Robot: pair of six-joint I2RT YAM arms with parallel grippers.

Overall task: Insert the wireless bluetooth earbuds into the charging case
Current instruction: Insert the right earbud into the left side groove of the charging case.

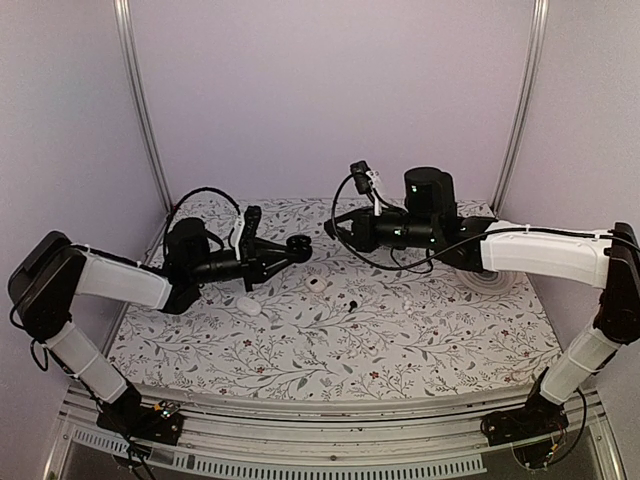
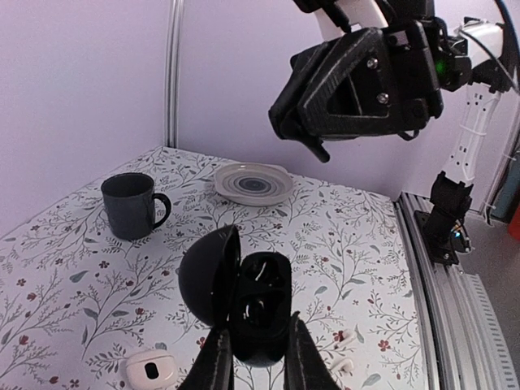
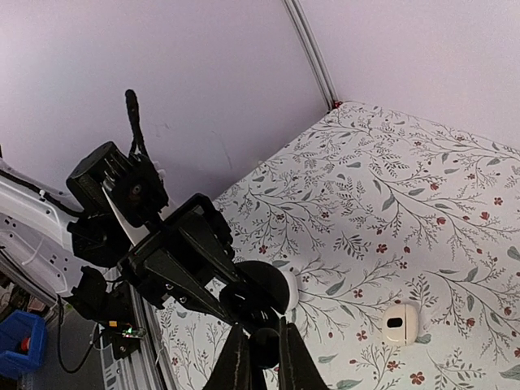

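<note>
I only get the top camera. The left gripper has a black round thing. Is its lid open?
Observer: Yes. The left wrist view shows the left gripper pinching the glossy black pebble-shaped charging case, and its lid is swung wide open.
Operator: Is the right gripper holding something? It's too tiny for me.
Observer: The right wrist view shows the right gripper closed on what looks like a tiny black earbud, close to the case.
Operator: What's hiding behind that arm?
Observer: The left wrist view shows a dark grey mug standing upright. A pale ringed plate sits beyond it, not touching it.
</note>
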